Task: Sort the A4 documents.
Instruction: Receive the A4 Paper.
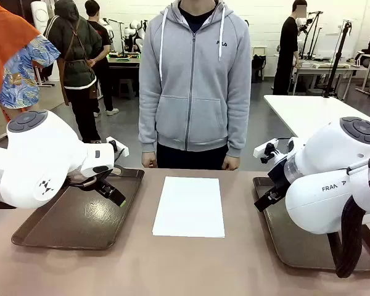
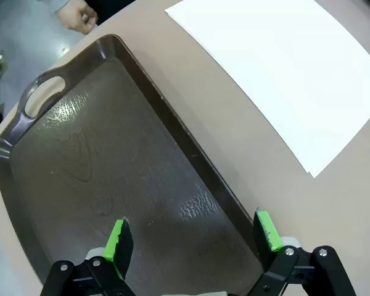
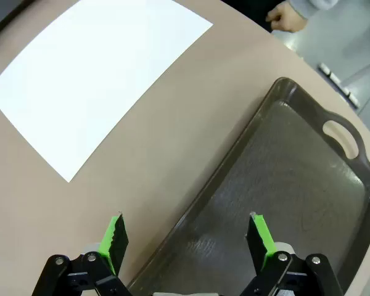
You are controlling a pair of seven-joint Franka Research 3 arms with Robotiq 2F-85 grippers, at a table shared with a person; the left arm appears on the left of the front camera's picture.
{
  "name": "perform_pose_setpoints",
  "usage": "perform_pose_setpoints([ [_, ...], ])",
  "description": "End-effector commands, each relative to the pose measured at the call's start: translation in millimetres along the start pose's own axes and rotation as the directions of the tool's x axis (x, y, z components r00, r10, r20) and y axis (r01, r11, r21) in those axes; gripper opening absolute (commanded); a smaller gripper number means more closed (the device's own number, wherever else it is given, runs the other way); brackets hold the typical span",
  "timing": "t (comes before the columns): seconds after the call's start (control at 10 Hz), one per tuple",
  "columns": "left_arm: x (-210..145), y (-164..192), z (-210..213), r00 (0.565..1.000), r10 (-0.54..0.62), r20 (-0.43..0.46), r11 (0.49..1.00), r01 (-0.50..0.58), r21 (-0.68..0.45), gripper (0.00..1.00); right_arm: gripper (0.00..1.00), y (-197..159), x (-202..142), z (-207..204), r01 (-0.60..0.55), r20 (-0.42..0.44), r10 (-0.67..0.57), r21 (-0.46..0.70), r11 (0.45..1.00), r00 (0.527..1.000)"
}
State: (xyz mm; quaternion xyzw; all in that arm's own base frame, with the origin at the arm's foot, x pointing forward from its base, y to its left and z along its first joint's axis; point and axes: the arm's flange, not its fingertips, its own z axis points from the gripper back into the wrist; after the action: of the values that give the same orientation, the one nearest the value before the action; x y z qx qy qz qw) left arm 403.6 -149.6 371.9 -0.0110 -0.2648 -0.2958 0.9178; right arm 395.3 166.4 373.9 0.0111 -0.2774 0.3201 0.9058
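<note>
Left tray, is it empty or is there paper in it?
Empty. The left tray shows a bare floor; the paper lies flat on the table beside it.

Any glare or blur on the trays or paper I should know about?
Front view: sharp, A4 sheet evenly lit. Left wrist view: light sheen on the left tray by its handle, sheet washed out white. Right wrist view: fainter sheen on the right tray.
</note>
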Motion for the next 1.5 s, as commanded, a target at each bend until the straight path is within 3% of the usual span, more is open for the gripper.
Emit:
perform_pose_setpoints([
  [0.0, 0.0, 0.0, 0.0, 1.0, 0.0, 0.0, 1.0, 0.0, 0.0, 1.0, 1.0, 0.0, 0.0, 0.0, 0.0, 0.0, 0.0, 0.0, 1.0, 1.0],
  [1.4, 0.0, 0.0, 0.0, 1.0, 0.0, 0.0, 1.0, 0.0, 0.0, 1.0, 1.0, 0.0, 0.0, 0.0, 0.0, 0.0, 0.0, 0.0, 1.0, 1.0],
])
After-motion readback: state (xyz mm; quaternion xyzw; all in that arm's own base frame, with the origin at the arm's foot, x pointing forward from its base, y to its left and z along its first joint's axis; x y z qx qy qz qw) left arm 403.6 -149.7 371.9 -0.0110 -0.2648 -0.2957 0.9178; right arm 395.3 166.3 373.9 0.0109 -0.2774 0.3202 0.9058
